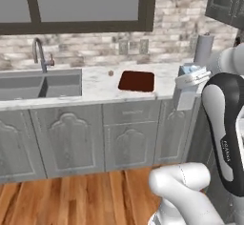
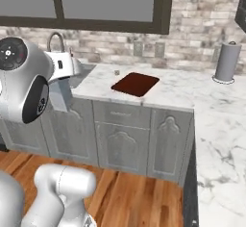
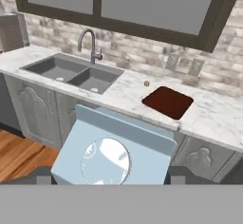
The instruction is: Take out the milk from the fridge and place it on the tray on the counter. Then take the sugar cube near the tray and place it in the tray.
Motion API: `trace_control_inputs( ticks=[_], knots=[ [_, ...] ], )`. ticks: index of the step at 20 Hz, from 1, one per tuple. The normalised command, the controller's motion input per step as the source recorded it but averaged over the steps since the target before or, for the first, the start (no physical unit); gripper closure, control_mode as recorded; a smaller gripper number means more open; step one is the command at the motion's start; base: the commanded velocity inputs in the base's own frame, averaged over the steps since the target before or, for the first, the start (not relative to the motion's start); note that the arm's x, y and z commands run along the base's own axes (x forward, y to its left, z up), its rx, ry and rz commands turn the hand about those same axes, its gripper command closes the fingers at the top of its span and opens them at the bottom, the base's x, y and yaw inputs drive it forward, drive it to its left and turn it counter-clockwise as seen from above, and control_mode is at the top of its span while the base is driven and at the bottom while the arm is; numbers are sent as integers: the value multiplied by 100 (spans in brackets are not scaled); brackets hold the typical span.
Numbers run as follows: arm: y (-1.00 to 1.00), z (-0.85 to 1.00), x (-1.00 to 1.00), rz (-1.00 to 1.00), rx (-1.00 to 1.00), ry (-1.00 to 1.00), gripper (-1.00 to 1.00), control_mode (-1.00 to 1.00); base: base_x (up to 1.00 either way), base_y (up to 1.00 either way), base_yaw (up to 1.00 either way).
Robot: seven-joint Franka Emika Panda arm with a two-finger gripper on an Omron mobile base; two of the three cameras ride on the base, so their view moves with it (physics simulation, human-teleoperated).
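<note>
Milk carried toward the tray

The gripper [image 3: 110, 180] clasps the milk [image 3: 114, 149], jaws spread wide around it — short of the tray [image 3: 168, 101]. A careless descent could knock the sugar cube [image 3: 146, 83] away.

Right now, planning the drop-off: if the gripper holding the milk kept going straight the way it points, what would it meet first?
Probably the counter front edge, near the tray, since the gripper holding the milk faces that stretch. Nothing visible stands between, though depth is hard to judge.
</note>
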Motion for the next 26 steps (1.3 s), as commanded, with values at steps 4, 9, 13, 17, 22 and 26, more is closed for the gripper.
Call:
trace_control_inputs(
  ticks=[4, 9, 13, 17, 22, 26],
  knots=[
    [0, 0, 0, 0, 0, 0, 100, 100, 100, -23, -3],
    [0, 0, 0, 0, 0, 0, 100, 100, 100, 8, -24],
    [0, 0, 0, 0, 0, 0, 100, 100, 99, 9, -27],
    [0, 0, 0, 0, 0, 0, 100, 100, 64, 23, -7],
    [0, 0, 0, 0, 0, 0, 100, 100, 82, 0, 3],
    [0, 0, 0, 0, 0, 0, 100, 100, 7, -5, 10]
  ],
)
